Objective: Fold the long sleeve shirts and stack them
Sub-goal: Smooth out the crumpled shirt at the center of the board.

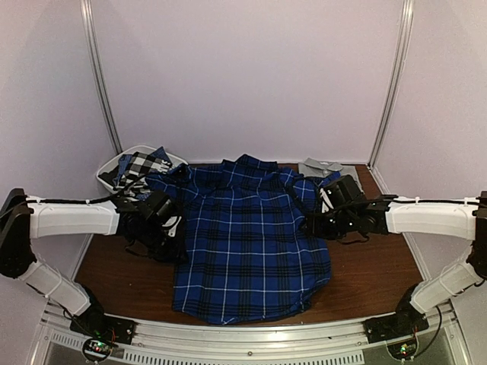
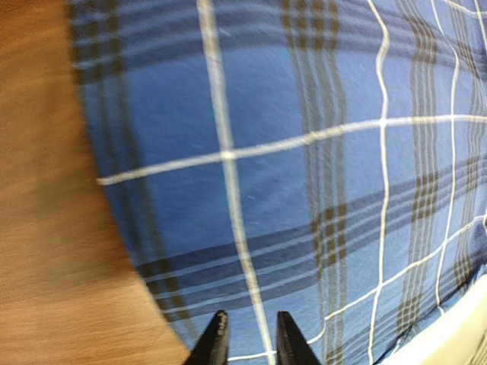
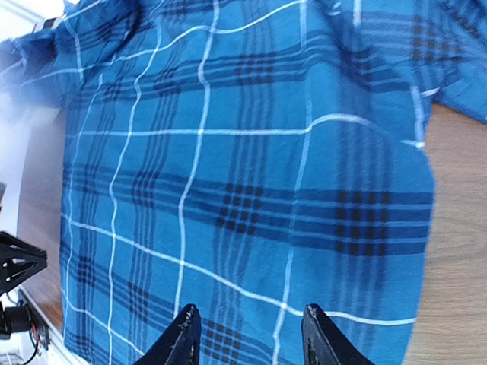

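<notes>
Top external view: the blue plaid shirt (image 1: 251, 236) lies spread flat and unfolded between the two arms. The left gripper (image 1: 169, 226) sits at one side edge of it and the right gripper (image 1: 316, 224) at the opposite edge. Beyond the right gripper lies the grey shirt (image 1: 327, 169), apparently folded. Beyond the left gripper the black-and-white check shirt (image 1: 139, 164) is heaped in the white basket (image 1: 106, 171). Assessment: at most one shirt is folded, two remain, and no stack is evident. Left wrist view: the left gripper (image 2: 249, 342) is parted only narrowly over the plaid shirt's (image 2: 304, 190) edge, with bare table (image 2: 46, 228) beside it. The plaid runs flat and unbroken through the gap, so nothing is grasped. Right wrist view: the right gripper (image 3: 247, 334) stands released and well apart above flat plaid (image 3: 243, 167), holding nothing.
</notes>
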### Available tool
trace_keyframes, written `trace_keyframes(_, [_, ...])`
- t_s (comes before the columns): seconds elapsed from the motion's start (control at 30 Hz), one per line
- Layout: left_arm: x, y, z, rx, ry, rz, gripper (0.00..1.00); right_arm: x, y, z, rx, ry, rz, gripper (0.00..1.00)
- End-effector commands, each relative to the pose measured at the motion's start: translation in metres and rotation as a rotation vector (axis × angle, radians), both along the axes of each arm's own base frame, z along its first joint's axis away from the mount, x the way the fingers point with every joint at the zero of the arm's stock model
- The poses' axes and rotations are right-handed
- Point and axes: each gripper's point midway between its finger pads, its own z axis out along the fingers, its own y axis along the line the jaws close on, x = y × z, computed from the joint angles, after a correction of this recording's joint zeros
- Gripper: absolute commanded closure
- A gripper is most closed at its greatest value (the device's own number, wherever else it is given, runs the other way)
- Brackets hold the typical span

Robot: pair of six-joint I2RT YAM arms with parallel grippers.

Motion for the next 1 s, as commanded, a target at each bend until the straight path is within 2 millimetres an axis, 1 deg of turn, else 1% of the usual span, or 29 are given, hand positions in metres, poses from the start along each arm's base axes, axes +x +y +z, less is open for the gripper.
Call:
trace_keyframes(0.0, [-0.015,-0.014,-0.017,-0.048,0.058,-0.024,0.75,-0.025,0.015,-0.016,0.057,0.040,0.076,0.54])
trace_keyframes(0.13, [-0.028,-0.011,-0.034,-0.061,0.107,0.000,0.74,-0.052,0.016,-0.037,0.042,0.097,0.119,0.53])
trace_keyframes(0.27, [-0.043,0.005,-0.053,-0.015,0.156,0.039,0.74,-0.074,0.017,-0.052,0.008,0.141,0.157,0.53])
trace_keyframes(0.37, [-0.050,0.022,-0.063,0.056,0.179,0.077,0.74,-0.083,0.010,-0.057,-0.013,0.160,0.157,0.53])
trace_keyframes(0.43, [-0.052,0.034,-0.066,0.109,0.178,0.107,0.74,-0.086,0.002,-0.055,-0.034,0.159,0.143,0.53])
trace_keyframes(0.57, [-0.050,0.049,-0.062,0.170,0.157,0.152,0.74,-0.091,-0.019,-0.044,-0.095,0.155,0.097,0.50])
trace_keyframes(0.63, [-0.049,0.054,-0.058,0.195,0.140,0.161,0.73,-0.099,-0.028,-0.042,-0.100,0.172,0.079,0.48])
trace_keyframes(0.7, [-0.048,0.057,-0.054,0.206,0.130,0.163,0.71,-0.111,-0.034,-0.044,-0.085,0.204,0.078,0.45])
trace_keyframes(0.73, [-0.048,0.056,-0.053,0.203,0.127,0.162,0.71,-0.118,-0.036,-0.044,-0.069,0.213,0.078,0.43])
trace_keyframes(0.83, [-0.046,0.052,-0.048,0.185,0.123,0.154,0.70,-0.136,-0.040,-0.051,-0.053,0.263,0.082,0.38])
trace_keyframes(0.9, [-0.045,0.050,-0.045,0.174,0.119,0.148,0.70,-0.145,-0.038,-0.054,-0.045,0.282,0.089,0.36])
trace_keyframes(0.97, [-0.044,0.048,-0.043,0.169,0.114,0.141,0.70,-0.150,-0.033,-0.054,-0.029,0.291,0.095,0.35])
